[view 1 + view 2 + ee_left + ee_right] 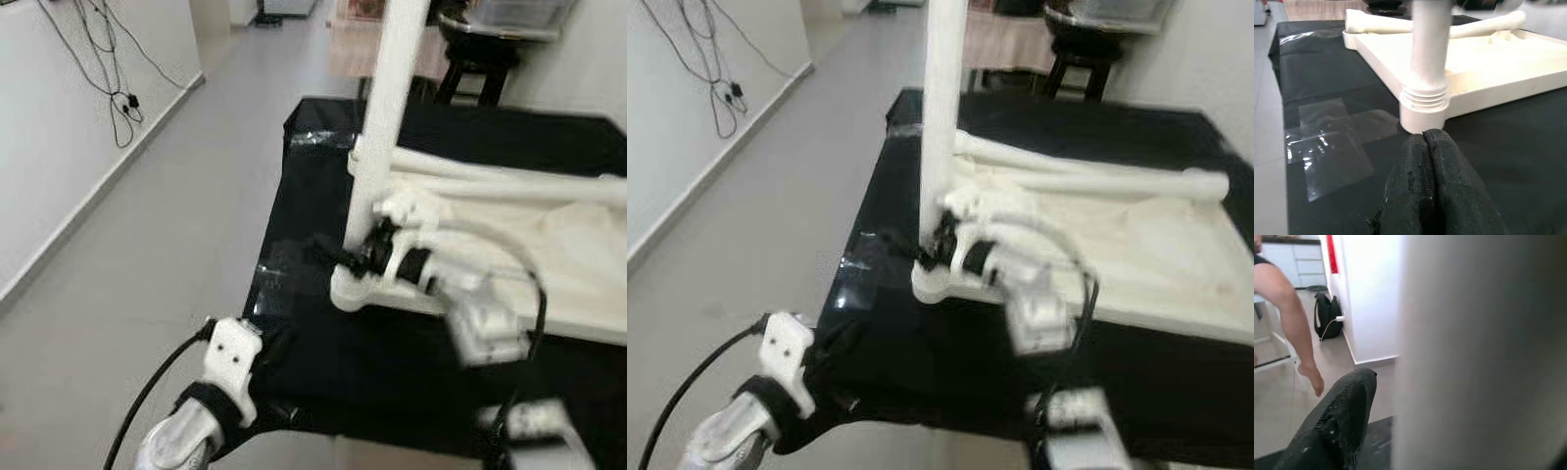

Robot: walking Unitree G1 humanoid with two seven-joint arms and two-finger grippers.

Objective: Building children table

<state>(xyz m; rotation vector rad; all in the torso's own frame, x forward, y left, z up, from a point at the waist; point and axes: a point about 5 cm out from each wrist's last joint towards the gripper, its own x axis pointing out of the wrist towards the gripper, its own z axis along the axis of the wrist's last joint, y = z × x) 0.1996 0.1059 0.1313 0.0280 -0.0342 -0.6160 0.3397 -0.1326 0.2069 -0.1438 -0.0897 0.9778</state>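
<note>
Table leg (384, 117) stands upright in the inverted tabletop's (1136, 245) corner socket on the black worktop (323, 333). Right gripper (367, 257) is open around it; left gripper (1425, 147), pressed together, waits nearby. Plastic looks light, stiff, slippery; low grip suits.

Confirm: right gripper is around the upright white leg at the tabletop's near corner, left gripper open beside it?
Not open. The left wrist view shows the left gripper with fingers pressed together, just short of the leg's base. The right gripper is open around that leg at the tabletop's corner.
</note>
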